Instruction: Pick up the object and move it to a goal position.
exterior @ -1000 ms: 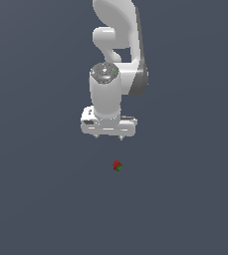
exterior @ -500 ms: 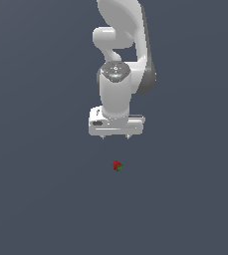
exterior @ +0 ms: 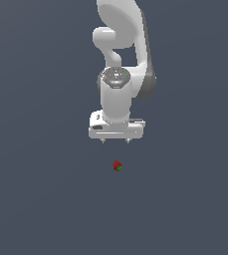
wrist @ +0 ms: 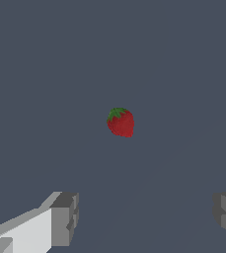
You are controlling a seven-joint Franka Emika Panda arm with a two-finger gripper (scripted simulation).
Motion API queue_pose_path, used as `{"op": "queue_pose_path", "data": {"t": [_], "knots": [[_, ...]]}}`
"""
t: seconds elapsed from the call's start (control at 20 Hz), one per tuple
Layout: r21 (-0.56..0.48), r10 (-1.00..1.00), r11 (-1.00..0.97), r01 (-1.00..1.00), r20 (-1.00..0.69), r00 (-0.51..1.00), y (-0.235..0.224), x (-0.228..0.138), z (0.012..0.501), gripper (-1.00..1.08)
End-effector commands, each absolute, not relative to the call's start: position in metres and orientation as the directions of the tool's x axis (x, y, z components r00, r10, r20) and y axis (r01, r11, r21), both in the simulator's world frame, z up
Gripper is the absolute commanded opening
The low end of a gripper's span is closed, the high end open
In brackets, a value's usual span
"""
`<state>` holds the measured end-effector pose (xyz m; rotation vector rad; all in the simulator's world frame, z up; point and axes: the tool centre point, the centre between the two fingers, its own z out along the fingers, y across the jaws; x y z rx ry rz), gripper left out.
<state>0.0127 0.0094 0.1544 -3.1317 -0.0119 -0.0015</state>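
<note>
The object is a tiny red strawberry-like lump with a small green part, lying on the flat dark grey surface. The white gripper hangs above it, with a clear gap between its short fingertips and the object. The jaws stand wide apart and hold nothing. In the wrist view the strawberry lies near the middle of the picture, apart from the two grey fingertips, which show wide apart with the object's line between them.
The white arm rises behind the gripper toward the top of the exterior view. The plain dark grey surface shows all around the object, with nothing else on it.
The gripper has shifted toward the exterior view's right and slightly lower, so it now stands almost straight above the strawberry. The strawberry has not moved.
</note>
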Motion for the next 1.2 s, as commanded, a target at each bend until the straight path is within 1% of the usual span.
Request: {"op": "queue_pose_path", "data": {"t": [0.0, 0.6, 0.85, 1.15], "knots": [[-0.009, 0.004, -1.0, 0.004, 0.0, 1.0, 0.01, 0.019, 0.147, 1.0], [-0.002, -0.02, -1.0, -0.02, 0.0, 1.0, 0.017, 0.058, 0.09, 1.0], [0.0, -0.024, -1.0, -0.024, 0.0, 1.0, 0.018, 0.065, 0.076, 1.0], [0.0, -0.025, -1.0, -0.025, -0.001, 1.0, 0.018, 0.066, 0.073, 1.0]]}}
